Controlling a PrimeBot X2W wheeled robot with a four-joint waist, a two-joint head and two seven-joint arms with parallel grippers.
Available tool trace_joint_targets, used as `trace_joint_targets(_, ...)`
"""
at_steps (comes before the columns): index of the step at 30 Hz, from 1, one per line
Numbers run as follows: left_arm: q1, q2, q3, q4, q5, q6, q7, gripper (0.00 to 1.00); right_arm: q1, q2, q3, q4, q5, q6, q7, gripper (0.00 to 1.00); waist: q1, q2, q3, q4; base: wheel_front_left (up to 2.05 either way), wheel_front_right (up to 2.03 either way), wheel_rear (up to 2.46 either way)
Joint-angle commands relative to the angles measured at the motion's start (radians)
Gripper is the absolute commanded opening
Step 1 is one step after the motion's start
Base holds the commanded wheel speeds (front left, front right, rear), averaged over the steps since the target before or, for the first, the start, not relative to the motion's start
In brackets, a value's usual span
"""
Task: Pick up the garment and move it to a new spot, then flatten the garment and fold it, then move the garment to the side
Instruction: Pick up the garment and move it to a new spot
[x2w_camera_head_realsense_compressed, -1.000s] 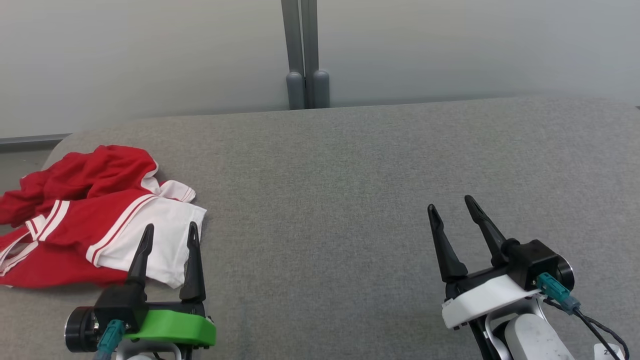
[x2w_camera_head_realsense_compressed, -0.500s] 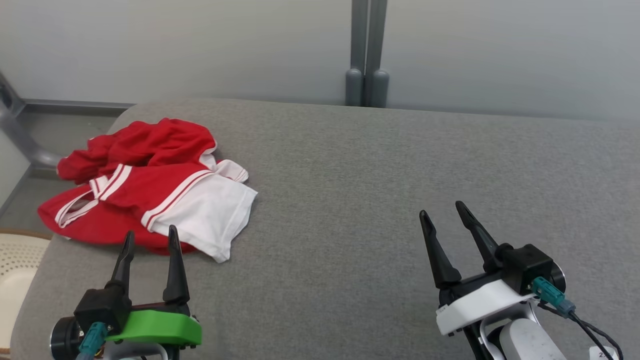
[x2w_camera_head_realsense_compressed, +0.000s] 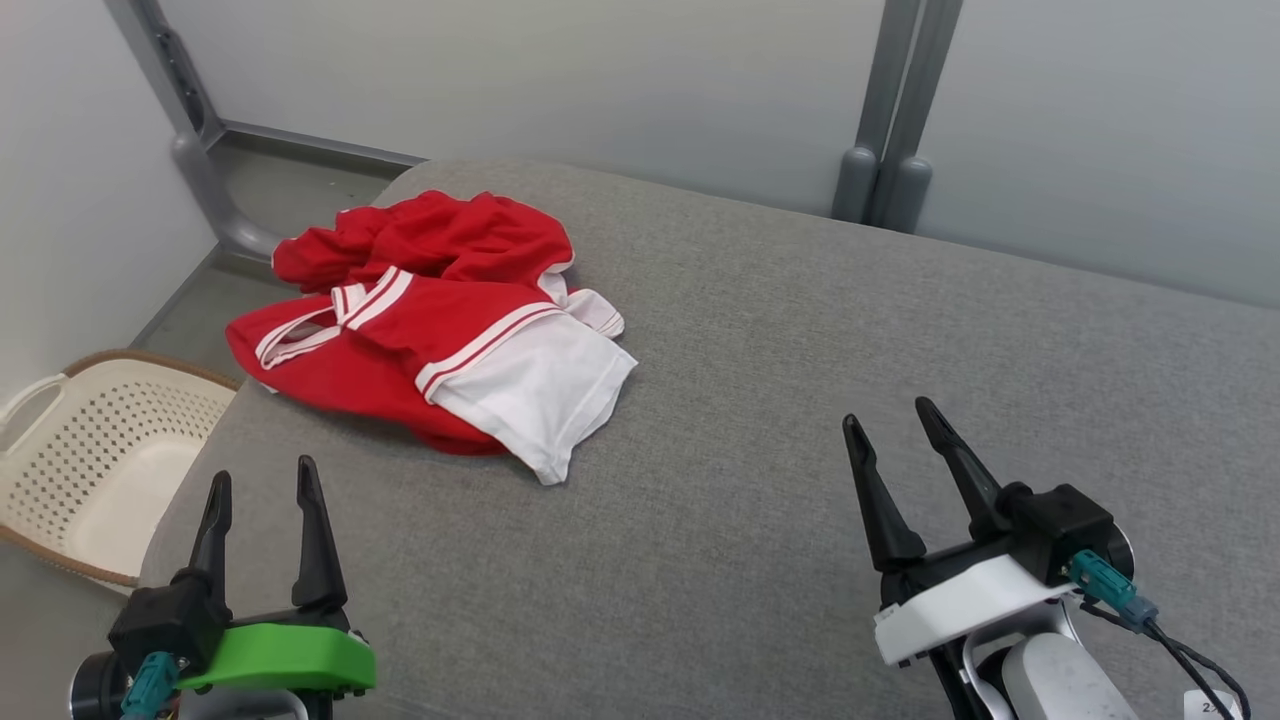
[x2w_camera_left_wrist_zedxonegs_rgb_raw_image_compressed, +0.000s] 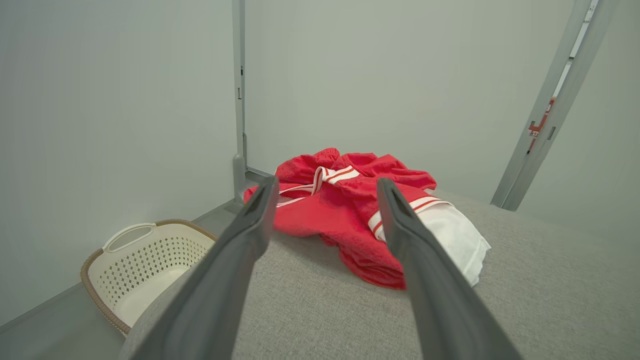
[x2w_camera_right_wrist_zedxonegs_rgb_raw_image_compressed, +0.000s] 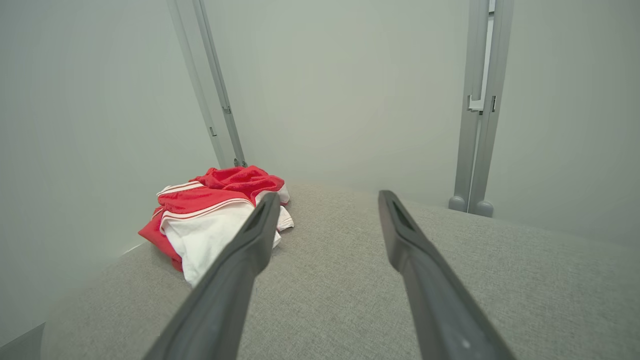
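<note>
Currently on record, 6 entries.

1. Left pincer (x2w_camera_head_realsense_compressed: 262, 478): green collar, lower left of the head view. Its 2 dark fingers are spread apart with nothing between them, and the tips stand at the near left edge of the bench (x2w_camera_head_realsense_compressed: 800, 330).

2. Right pincer (x2w_camera_head_realsense_compressed: 888, 415): white collar, lower right of the head view. Its 2 fingers are likewise spread and empty, above bare grey fabric and well apart from the garment (x2w_camera_head_realsense_compressed: 450, 330).

3. Garment: red with white stripes and 1 white panel, crumpled in a loose heap on the far left part of the bench, near its rounded corner. The white panel lies toward the middle of the bench. The left wrist view has it straight ahead, beyond the fingertips and not touching them. The right wrist view has it off to the left, partly behind 1 finger.

4. Bench: grey woven cover, rounded edges.

5. Laundry basket (x2w_camera_head_realsense_compressed: 90, 450): cream, perforated walls, brown rim, 1 handle visible. It stands on the floor (x2w_camera_head_realsense_compressed: 200, 300) just beside the left end of the bench.

6. Wall panels (x2w_camera_head_realsense_compressed: 600, 80): pale, joined by grey posts (x2w_camera_head_realsense_compressed: 890, 120) behind the bench.
</note>
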Motion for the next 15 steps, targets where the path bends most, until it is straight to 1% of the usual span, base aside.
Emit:
trace_joint_targets(1, 0.009, 0.005, 0.006, 0.000, -0.001, 0.001, 0.001, 1.00, -0.009, -0.003, 0.000, -0.006, 0.008, 0.000, -0.003, 1.00, 0.0000, 0.0000, 0.007, 0.019, 0.00, 0.00, 0.00)
trace_joint_targets(4, 0.006, 0.005, 0.011, 0.000, -0.003, 0.003, 0.001, 1.00, -0.011, -0.003, 0.002, -0.008, 0.009, 0.000, -0.003, 1.00, 0.0000, 0.0000, 0.011, 0.019, 0.00, 0.00, 0.00)
trace_joint_targets(6, 0.001, 0.005, 0.017, 0.010, -0.023, 0.009, 0.001, 1.00, -0.014, -0.003, 0.004, -0.007, 0.008, 0.000, -0.003, 1.00, 0.0000, 0.0000, 0.015, 0.013, 0.00, 0.00, 0.00)
trace_joint_targets(10, -0.041, 0.005, 0.003, 0.060, -0.093, 0.008, 0.001, 1.00, -0.021, -0.003, 0.001, -0.009, 0.003, 0.000, -0.003, 1.00, 0.0000, 0.0000, 0.028, -0.007, 0.00, 0.00, 0.00)
trace_joint_targets(12, -0.067, 0.005, -0.012, 0.105, -0.134, -0.001, 0.001, 1.00, -0.028, -0.003, 0.000, -0.011, -0.004, 0.000, -0.003, 1.00, 0.0000, 0.0000, 0.039, -0.020, 0.00, 0.00, 0.00)
trace_joint_targets(15, -0.148, 0.006, -0.022, 0.170, -0.187, -0.006, 0.047, 1.00, -0.041, -0.003, -0.002, -0.013, -0.016, 0.000, -0.003, 1.00, 0.0000, 0.0000, 0.065, -0.043, 0.00, 0.00, 0.00)
